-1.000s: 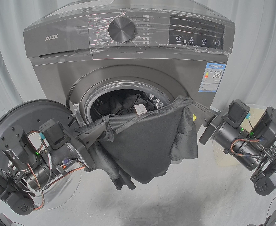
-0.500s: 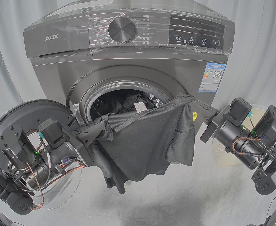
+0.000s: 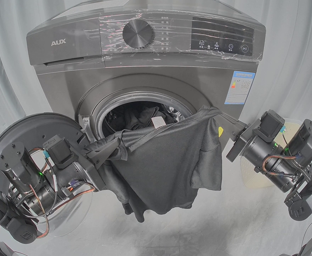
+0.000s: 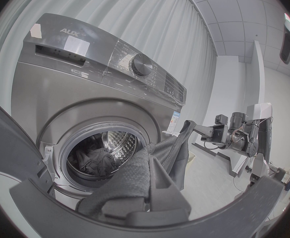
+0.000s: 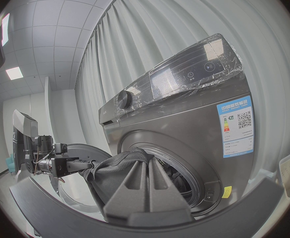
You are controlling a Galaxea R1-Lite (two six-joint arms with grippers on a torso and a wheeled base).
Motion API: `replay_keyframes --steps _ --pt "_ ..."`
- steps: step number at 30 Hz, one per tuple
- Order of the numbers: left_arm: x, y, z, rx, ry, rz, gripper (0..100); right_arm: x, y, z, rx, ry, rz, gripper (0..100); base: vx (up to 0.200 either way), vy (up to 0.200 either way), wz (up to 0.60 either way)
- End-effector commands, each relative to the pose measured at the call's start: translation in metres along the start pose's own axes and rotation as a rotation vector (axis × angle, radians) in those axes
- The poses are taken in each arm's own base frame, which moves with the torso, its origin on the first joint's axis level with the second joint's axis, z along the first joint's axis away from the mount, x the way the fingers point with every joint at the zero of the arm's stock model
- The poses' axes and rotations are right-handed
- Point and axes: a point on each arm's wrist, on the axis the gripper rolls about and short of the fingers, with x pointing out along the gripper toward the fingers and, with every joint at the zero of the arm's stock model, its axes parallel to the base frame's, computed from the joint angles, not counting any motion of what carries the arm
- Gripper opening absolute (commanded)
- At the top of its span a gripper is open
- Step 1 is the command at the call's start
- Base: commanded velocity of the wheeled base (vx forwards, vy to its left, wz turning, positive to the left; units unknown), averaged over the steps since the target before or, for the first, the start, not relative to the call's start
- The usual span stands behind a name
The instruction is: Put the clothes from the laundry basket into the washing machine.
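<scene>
Shirt (image 3: 166, 160), dark: is being held stretched across the washer (image 3: 74, 86) mouth (image 3: 170, 105), outside the drum, with its body hanging toward the floor.

Left pincer (image 3: 102, 152) is being kept clamped on one end, near the door hinge. Right pincer (image 3: 222, 119) is being kept clamped on the other end, at the mouth's right rim.

The spread between two holds is judged as keeping the cloth from bunching, so it can be fed in over the lip.

Door (image 3: 28, 136) is being left swung wide on the left, out of the way.

Other dark clothes (image 3: 138, 116) are being seen inside the drum.

Hidden: the mouth's lower rim is being covered by the shirt. How much cloth each pincer is gripping cannot be told. A pale perforated thing (image 3: 257, 175) is being cut off behind the right arm. Whether it is the basket cannot be told.
</scene>
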Motion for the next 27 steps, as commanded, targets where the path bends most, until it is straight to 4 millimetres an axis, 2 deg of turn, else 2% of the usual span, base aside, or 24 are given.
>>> replay_keyframes --steps 1,2,7,19,27 --pt "-0.001 0.002 -0.001 0.002 0.007 0.008 0 0.001 0.000 -0.001 0.002 0.004 0.001 0 0.000 0.000 0.00" --pt "-0.001 0.002 -0.001 0.002 0.007 0.008 100 0.000 0.000 -0.003 0.002 0.010 0.000 0 0.000 0.000 0.00" --pt "-0.003 0.002 -0.002 0.002 0.011 0.012 100 0.003 0.001 -0.007 0.006 0.018 0.005 0 0.000 0.000 0.00" --pt "-0.019 -0.008 -0.026 -0.017 0.139 -0.019 100 0.022 0.002 -0.012 0.011 0.003 0.018 0 0.000 0.000 0.00" --pt "-0.002 -0.002 -0.060 -0.025 0.276 -0.061 100 0.029 0.023 -0.007 0.028 -0.026 0.087 0 0.000 0.000 0.00"
